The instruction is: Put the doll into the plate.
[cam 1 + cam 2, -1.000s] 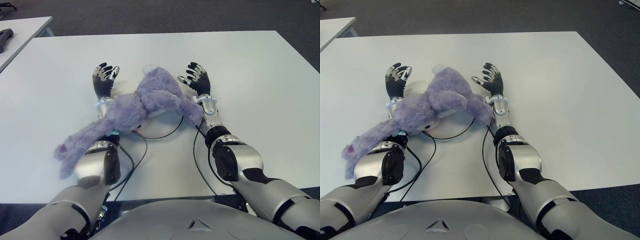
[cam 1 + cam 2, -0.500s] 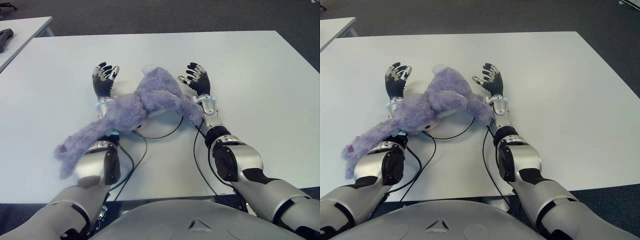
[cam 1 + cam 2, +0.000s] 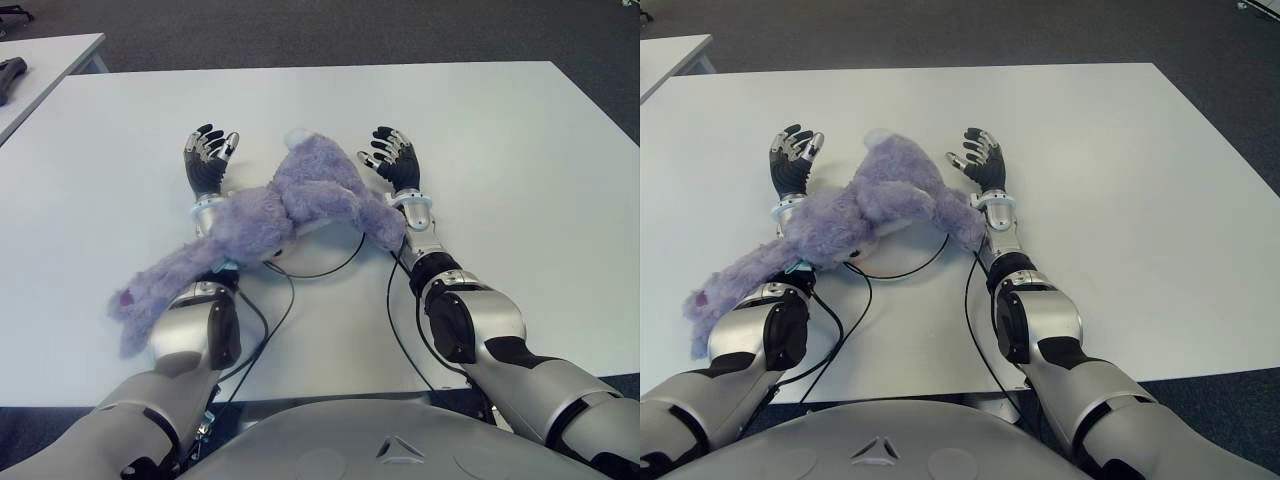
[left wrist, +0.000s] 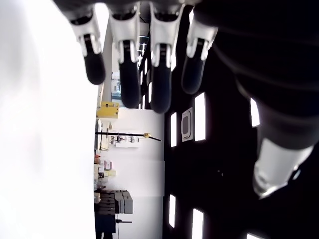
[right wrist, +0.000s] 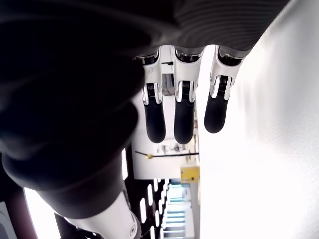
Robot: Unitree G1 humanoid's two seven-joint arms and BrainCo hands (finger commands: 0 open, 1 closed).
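A purple plush doll [image 3: 270,215] lies draped across both of my forearms above the white table [image 3: 500,150]. One long limb of the doll hangs down over my left arm toward the table's near edge. My left hand [image 3: 207,160] sticks out beyond the doll on its left, palm facing inward, fingers spread and empty. My right hand [image 3: 394,160] shows beyond the doll on its right, fingers also spread and holding nothing. Both wrist views show extended fingers [image 4: 122,69] [image 5: 183,107]. No plate is in any view.
A second white table [image 3: 40,60] stands at the far left with a dark object [image 3: 10,75] on it. Black cables [image 3: 330,262] loop over the table between my arms. Dark carpet surrounds the table.
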